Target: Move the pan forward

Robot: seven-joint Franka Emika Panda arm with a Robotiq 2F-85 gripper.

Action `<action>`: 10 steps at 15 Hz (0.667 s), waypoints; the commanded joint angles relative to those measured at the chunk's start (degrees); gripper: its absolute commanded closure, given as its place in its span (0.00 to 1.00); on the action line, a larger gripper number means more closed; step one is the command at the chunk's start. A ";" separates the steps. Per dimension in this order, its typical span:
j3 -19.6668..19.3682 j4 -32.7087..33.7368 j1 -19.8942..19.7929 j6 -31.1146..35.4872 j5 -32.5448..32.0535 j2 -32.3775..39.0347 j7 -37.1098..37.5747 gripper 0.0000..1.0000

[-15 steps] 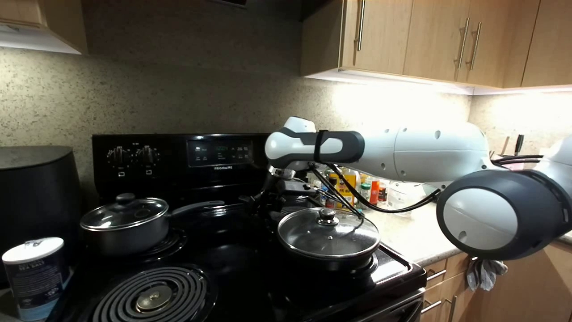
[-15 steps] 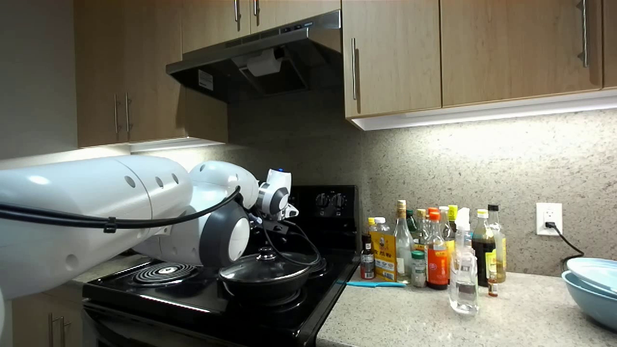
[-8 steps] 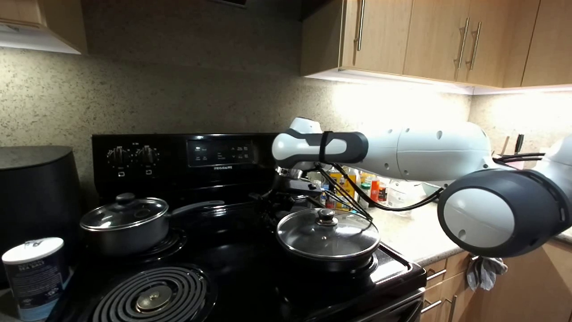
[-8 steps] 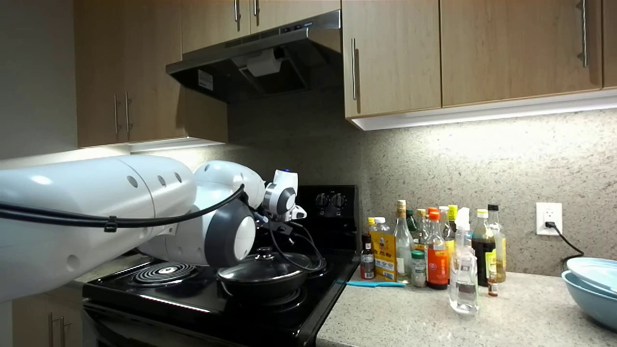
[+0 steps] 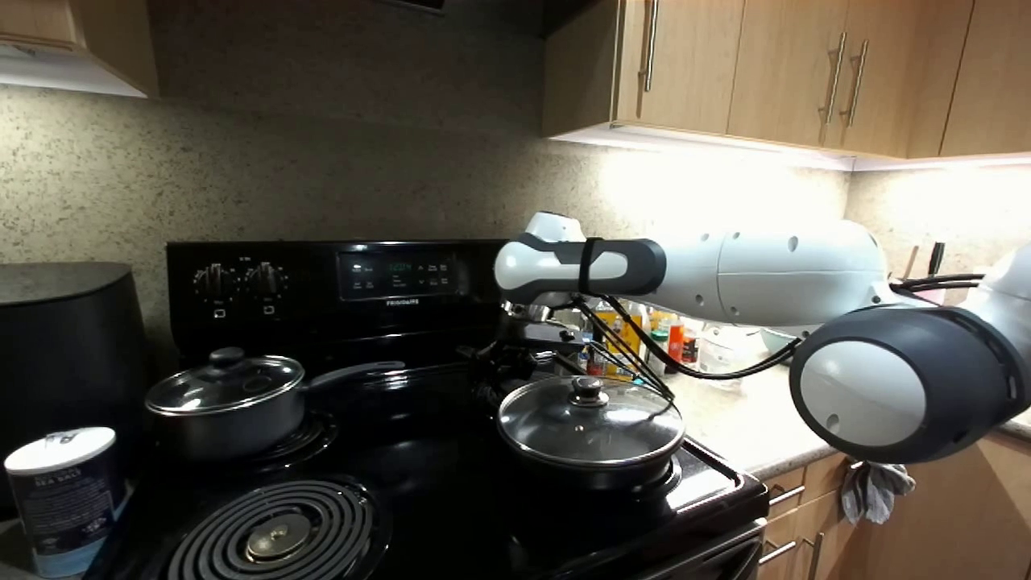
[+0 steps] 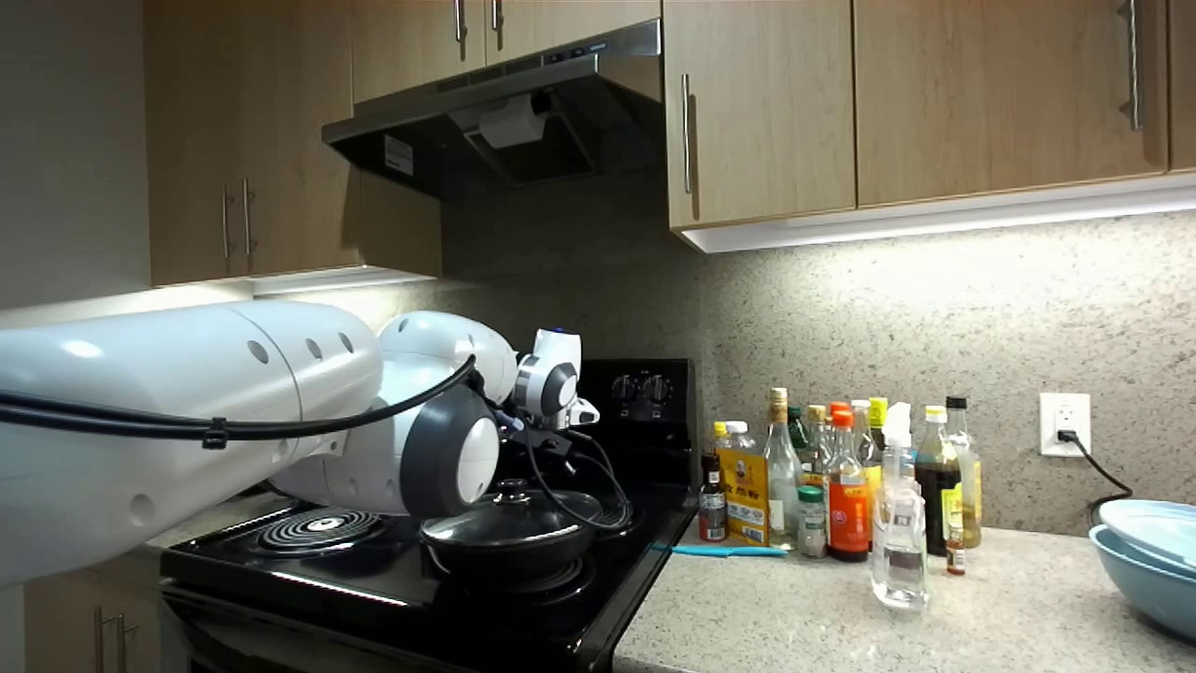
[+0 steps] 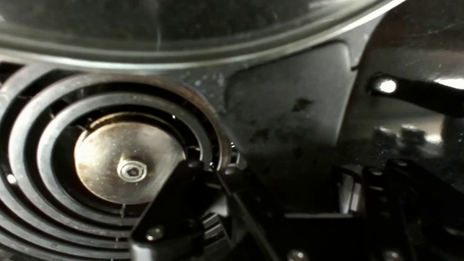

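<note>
At the far left of an exterior view, a salt canister point(image 5: 64, 503) is stood beside the stove point(image 5: 435, 515), presumably so that seasoning is kept close to the cooking. Next, at the rear, a lidded pot point(image 5: 229, 419) is set with its long grip point(image 5: 354, 373) turned inward, where it is probably less easily knocked. Farther right, the hand point(image 7: 286, 177) is placed low behind the pan point(image 5: 592, 439). In the wrist view its fingers point(image 7: 230, 172) are shut, and the pan's handle point(image 7: 290, 98) is not clasped between them. By a hold on the handle the pan could likely be slid flat without its glass lid point(image 5: 556, 423) being touched; if the handle is swung sideways, the pan may be turned rather than shifted. The pan itself is seated at the front of the stove, on the side nearest the worktop point(image 6: 775, 622). There, at the right, bottles point(image 6: 846, 514) are massed near the wall point(image 6: 888, 308), probably so that they are kept handy but out of the way, and pale blue bowls point(image 6: 1145, 584) are stacked, presumably to save space.
</note>
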 commanded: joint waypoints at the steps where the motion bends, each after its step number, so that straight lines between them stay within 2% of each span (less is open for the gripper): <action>1: 0.66 -1.29 -2.83 -2.46 0.32 -0.97 -3.86 1.00; 6: 0.80 0.35 -7.00 -3.27 1.04 0.31 -2.83 1.00; 10: 0.30 -0.01 -7.40 -2.84 0.14 0.09 -1.80 1.00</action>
